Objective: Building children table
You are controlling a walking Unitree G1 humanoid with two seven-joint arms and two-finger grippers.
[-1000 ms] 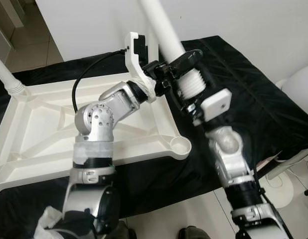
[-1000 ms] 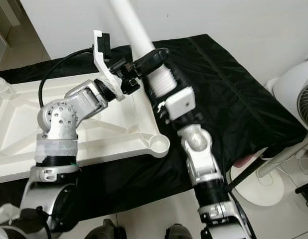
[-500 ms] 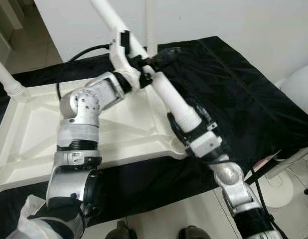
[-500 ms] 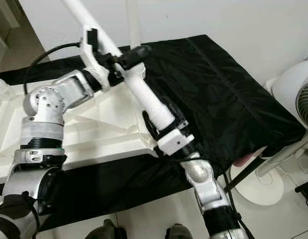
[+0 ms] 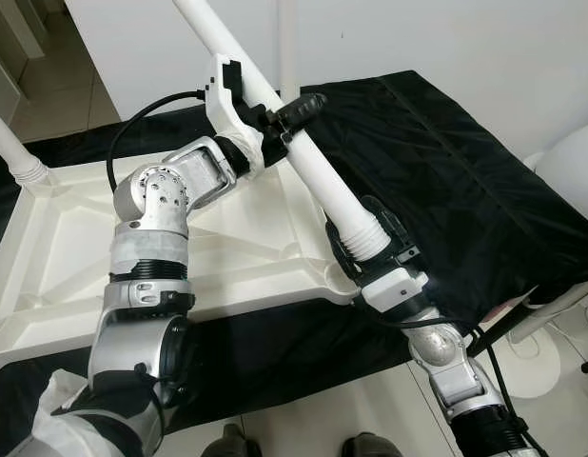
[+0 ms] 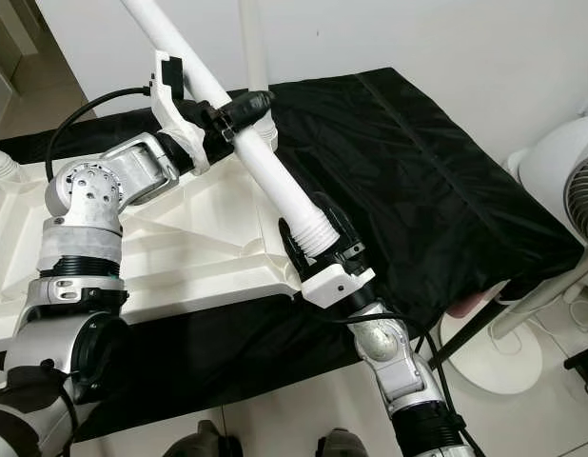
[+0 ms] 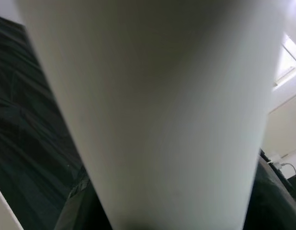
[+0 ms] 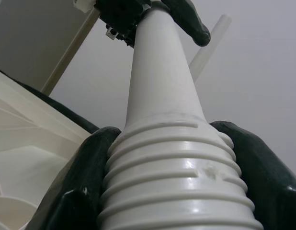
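Upturned white plastic tabletop [image 5: 47, 238] lying underside-up on black cloth [image 5: 465, 181], ribs and corner sockets exposed. One leg already fitted at far left corner [image 5: 13, 152], standing upright in its socket; another white leg [image 6: 254, 48] upright near the far right corner, base hidden behind the left arm, so cannot tell whether seated. Near right corner socket [image 5: 343, 279] open and empty as far as visible, partly hidden by right wrist. Near left corner out of frame, state unknown. Loose table leg [image 5: 318, 176] held aloft on a slant across the right side of the tabletop, threaded end lowest, plain end rising out of frame at top. Right gripper [image 5: 370, 240] clenched round the ribbed thread of that leg, black fingers [image 8: 81, 177] pressing either side of the ridges in the right wrist view, thread end just above and beside the empty near socket. Left gripper [image 5: 280, 119] clamped on the smooth shaft higher up, one finger [image 6: 251, 103] wrapped over the tube. Judged roughly midway: at least one leg in, this one not yet seated. Remaining: tilt leg upright, centre thread over socket, screw down, then any other corners and turning table over.
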